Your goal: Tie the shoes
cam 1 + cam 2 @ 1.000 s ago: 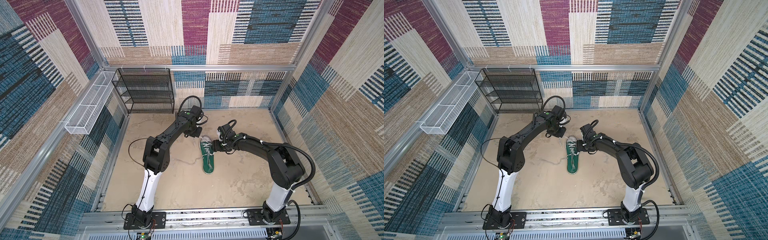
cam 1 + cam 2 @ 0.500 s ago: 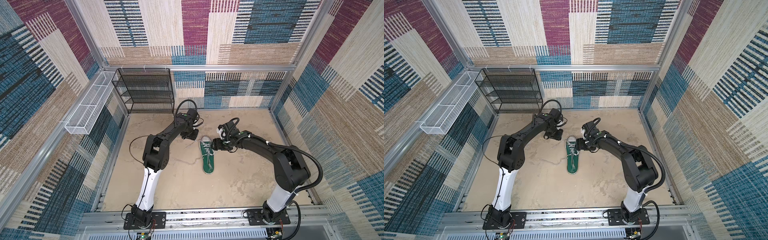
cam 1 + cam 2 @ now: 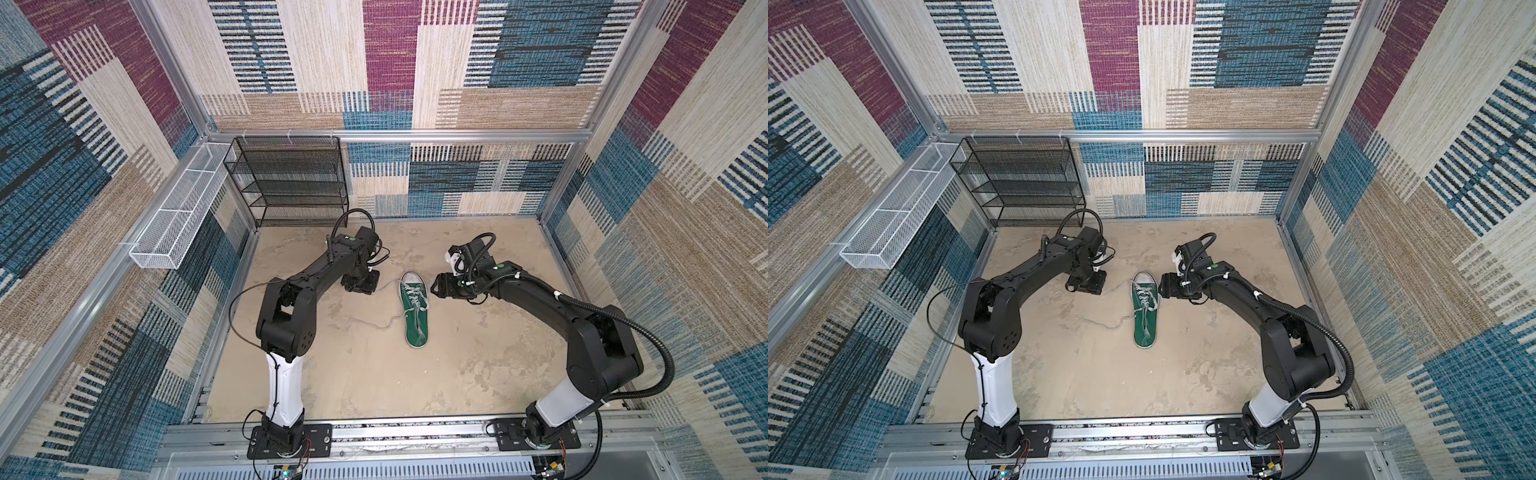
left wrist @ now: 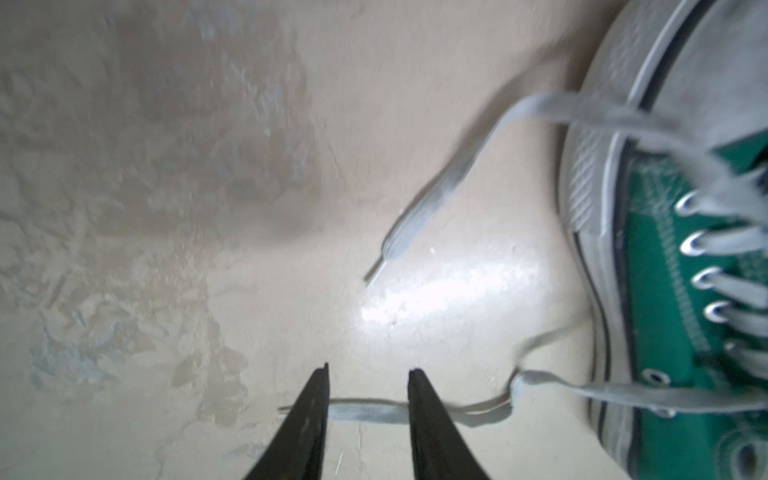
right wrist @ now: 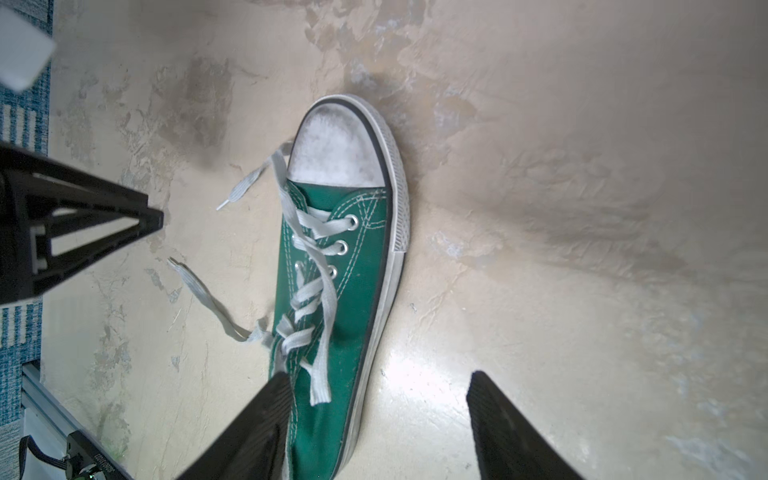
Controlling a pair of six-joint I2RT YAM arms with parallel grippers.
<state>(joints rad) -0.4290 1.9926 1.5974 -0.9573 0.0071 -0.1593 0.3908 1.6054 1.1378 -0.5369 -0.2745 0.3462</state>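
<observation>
Nearest the camera there's only bare beige mottled counter point(image 3: 374, 386) in front of the arm bases. Next up is the dark green canvas sneaker with the white rubber toe cap point(image 3: 413, 309). It lies flat around the middle of the counter, heel toward the bases and toe toward the back wall, so each arm can reach the lacing from its own side. It's not tied: one whitish flat lace point(image 4: 365, 411) trails off on the left arm's side, and a second loose end point(image 4: 419, 208) sticks out by the toe.

The left hand point(image 4: 368, 370) hangs over that trailing lace with its fingers a little apart. The lace runs between them unpinched, so it looks lined up for a pick. The right hand point(image 5: 380, 374) hovers beside the toe end, spread wide and holding nothing, probably to steady the shoe or go for the other end.

Way at the back, a black wire mesh rack point(image 3: 291, 183) and a white wire basket point(image 3: 178, 224) hug the walls, well out of reach.
</observation>
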